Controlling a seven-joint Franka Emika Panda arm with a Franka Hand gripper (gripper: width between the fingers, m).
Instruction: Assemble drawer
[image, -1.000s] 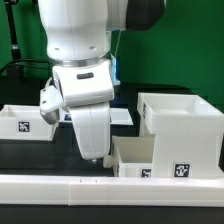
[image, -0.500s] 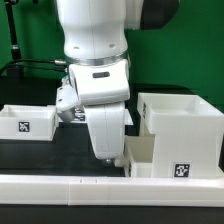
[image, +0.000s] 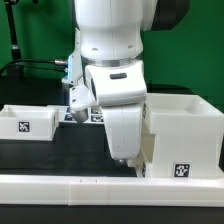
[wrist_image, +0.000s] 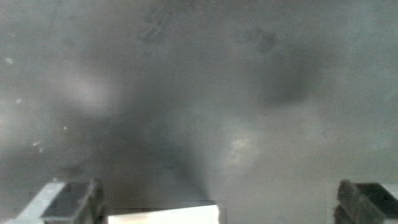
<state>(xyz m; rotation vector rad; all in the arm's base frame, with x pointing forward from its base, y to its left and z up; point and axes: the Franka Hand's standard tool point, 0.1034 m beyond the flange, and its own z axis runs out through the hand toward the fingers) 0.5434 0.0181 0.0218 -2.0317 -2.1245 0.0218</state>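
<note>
The drawer's large white casing (image: 185, 120) stands at the exterior view's right. A shallow tagged tray (image: 182, 166) sticks out of its left side, partly hidden by my arm. A second tagged tray (image: 25, 122) lies at the exterior view's left. My gripper (image: 124, 158) hangs low over the black table, right in front of the near tray's left end. In the wrist view my gripper (wrist_image: 217, 208) is open and empty, its fingers (wrist_image: 63, 205) wide apart, with a white corner (wrist_image: 164, 214) of a part between them. The rest of that view is blurred dark table.
A long low white rail (image: 60, 188) runs along the front edge of the table. The marker board (image: 88, 116) lies flat behind my arm. A green wall stands at the back.
My arm has moved steadily toward the exterior view's right, from the middle of the table to the near tray's left end, now covering that end. The near tray has been pushed further into the casing. The other parts have not moved.
</note>
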